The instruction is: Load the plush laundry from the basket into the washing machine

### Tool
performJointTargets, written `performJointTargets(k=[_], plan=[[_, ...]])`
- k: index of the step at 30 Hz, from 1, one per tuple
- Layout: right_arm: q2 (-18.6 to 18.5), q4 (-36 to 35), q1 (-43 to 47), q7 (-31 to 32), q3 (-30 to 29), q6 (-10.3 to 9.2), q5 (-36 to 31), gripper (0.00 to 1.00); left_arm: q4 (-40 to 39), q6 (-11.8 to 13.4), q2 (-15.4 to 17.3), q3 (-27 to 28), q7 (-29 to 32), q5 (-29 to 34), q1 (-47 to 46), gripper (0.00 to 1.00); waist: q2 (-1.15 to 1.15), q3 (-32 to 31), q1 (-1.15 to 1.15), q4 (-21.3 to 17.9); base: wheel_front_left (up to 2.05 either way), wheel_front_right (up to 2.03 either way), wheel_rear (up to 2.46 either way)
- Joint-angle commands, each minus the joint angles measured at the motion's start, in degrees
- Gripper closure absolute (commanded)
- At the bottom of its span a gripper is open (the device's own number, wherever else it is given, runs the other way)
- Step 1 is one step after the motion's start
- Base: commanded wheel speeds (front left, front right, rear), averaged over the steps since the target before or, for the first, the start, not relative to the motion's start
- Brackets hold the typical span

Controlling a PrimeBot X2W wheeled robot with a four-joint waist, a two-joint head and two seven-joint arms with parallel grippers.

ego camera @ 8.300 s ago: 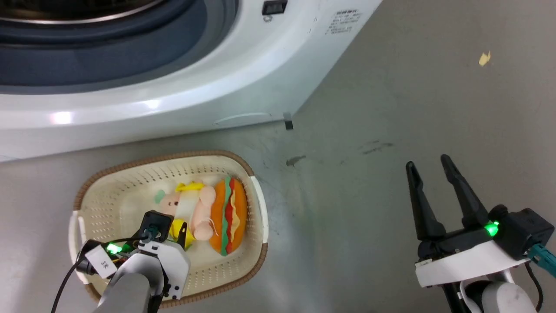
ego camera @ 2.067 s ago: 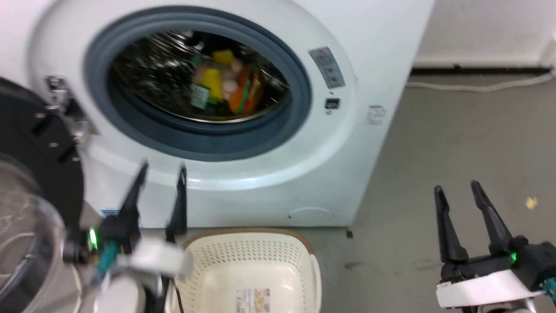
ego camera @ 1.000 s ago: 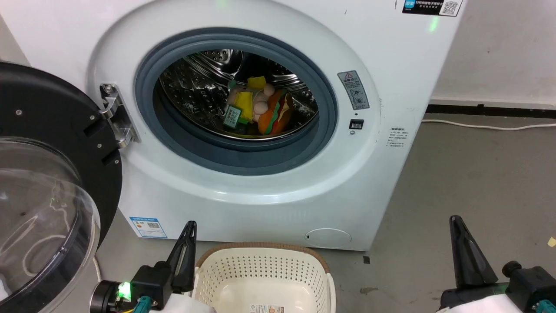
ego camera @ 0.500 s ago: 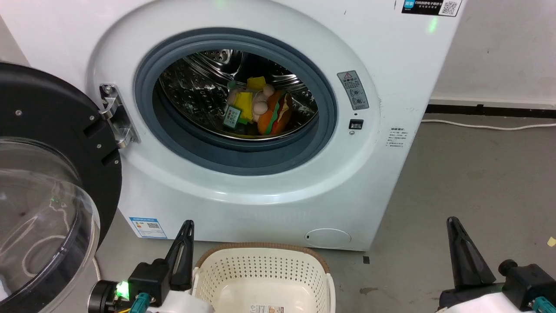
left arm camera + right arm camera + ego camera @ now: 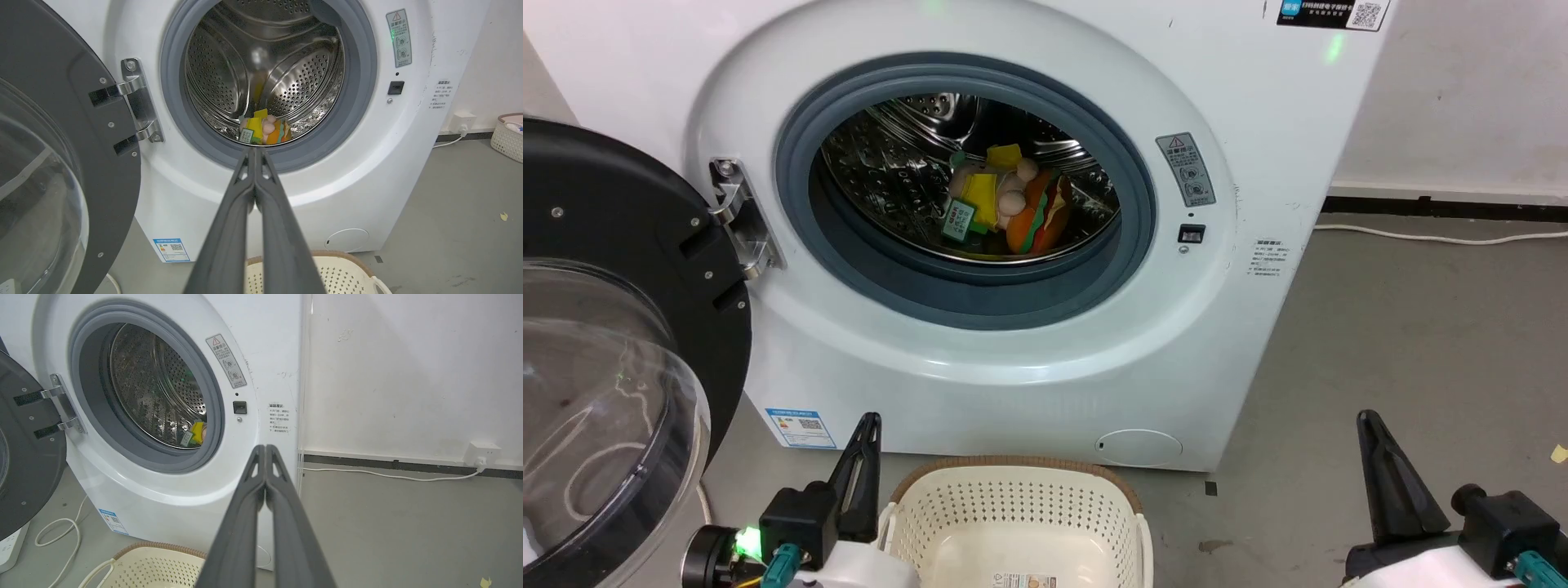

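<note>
The plush laundry (image 5: 1009,208) lies inside the steel drum of the washing machine (image 5: 1258,122), hamburger to the right, pink figure and green tag to the left; it also shows in the drum in the left wrist view (image 5: 263,130). The round door (image 5: 605,343) hangs swung out at the left. The cream basket (image 5: 1013,523) stands on the floor before the washer, with only a label sticker inside. My left gripper (image 5: 866,425) is shut, low beside the basket's left end, holding nothing (image 5: 255,152). My right gripper (image 5: 1365,420) is shut too, at the lower right (image 5: 264,449).
A grey floor (image 5: 1421,327) spreads to the right of the washer. A white cable (image 5: 1437,238) runs along the wall base to a socket (image 5: 482,451). Another pale basket (image 5: 508,136) stands far right by the wall. A loose cord (image 5: 57,535) lies under the door.
Since 8.3 s ago the plush went from the basket into the drum and both grippers shut. In the last second both grippers drifted slightly; the plush stays still.
</note>
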Motion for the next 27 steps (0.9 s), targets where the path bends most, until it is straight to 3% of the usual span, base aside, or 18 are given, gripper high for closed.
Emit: performJointTargets(k=[1, 27], plan=[[-0.03, 0.13, -0.97, 0.30, 0.11, -0.01, -0.51, 1.00, -0.41, -0.14, -0.25, 0.26, 0.35, 0.32, -0.09, 1.00, 0.00, 0.00, 0.00, -0.01, 0.00, 0.00, 0.00], [-0.04, 0.38, -1.86, 3.35, 0.36, -0.03, -2.19, 1.00, -1.43, -0.43, -1.15, 2.22, 3.40, 1.41, -0.16, 1.00, 0.00, -0.06, 0.00, -0.12, 0.00, 0.00, 0.00]])
